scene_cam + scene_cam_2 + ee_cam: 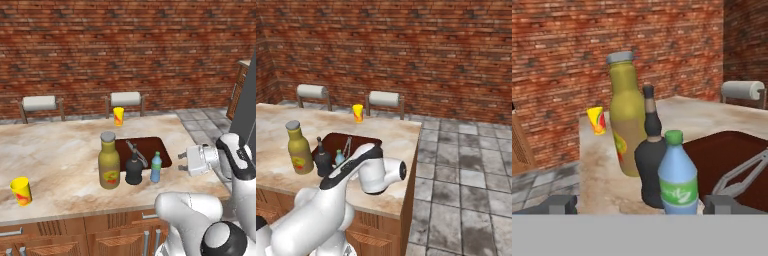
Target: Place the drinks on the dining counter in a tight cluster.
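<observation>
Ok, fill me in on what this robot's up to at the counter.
The three drinks stand in a tight row on the dining counter, just in front of the tray: the olive-yellow bottle, the black bottle and the small blue bottle. The gripper is off to their right, open and holding nothing, pointing at the blue bottle. Two yellow cups sit apart from the group.
</observation>
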